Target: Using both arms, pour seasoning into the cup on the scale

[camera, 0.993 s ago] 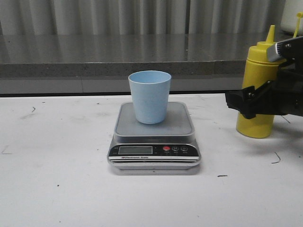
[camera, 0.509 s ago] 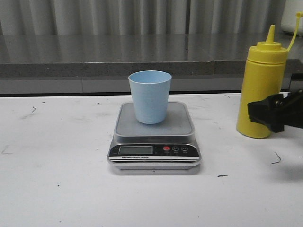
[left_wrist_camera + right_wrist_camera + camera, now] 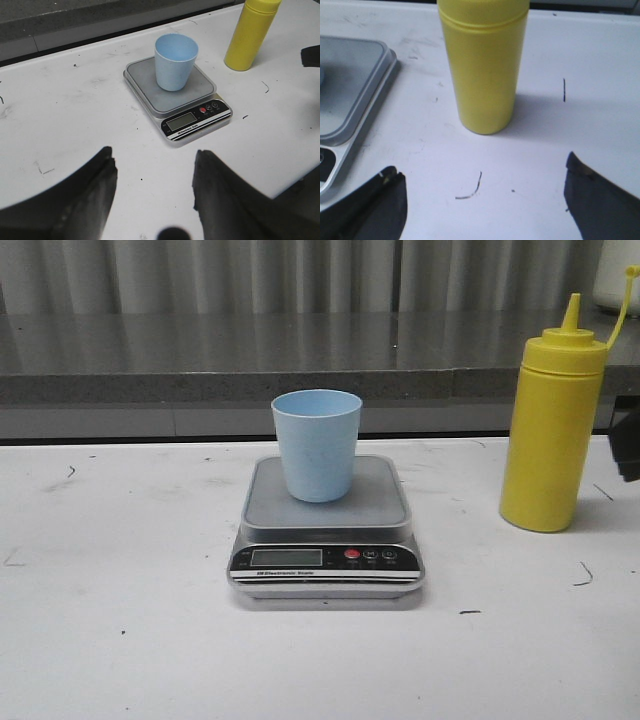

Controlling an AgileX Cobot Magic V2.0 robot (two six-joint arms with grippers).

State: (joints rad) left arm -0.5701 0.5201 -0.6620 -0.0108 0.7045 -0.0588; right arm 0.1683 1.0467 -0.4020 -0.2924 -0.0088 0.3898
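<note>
The pale blue cup (image 3: 317, 443) stands upright on the grey platform of the silver scale (image 3: 375, 502) at the table's middle; both also show in the left wrist view, cup (image 3: 175, 61) and scale (image 3: 150, 95). The yellow seasoning bottle (image 3: 552, 420) stands upright on the table to the right of the scale, nozzle up. My right gripper (image 3: 482, 177) is open and empty, well back from the bottle (image 3: 484, 65); only a dark sliver of it (image 3: 628, 445) shows at the front view's right edge. My left gripper (image 3: 152, 167) is open and empty, above bare table short of the scale.
A grey counter ledge (image 3: 300, 380) runs along the back of the white table (image 3: 120, 620). Small dark scuff marks dot the tabletop, one curved mark (image 3: 470, 189) between my right gripper's fingers.
My right gripper has moved away from the yellow bottle and drawn back to the right, almost out of the front view. The bottle, cup and scale have not moved.
</note>
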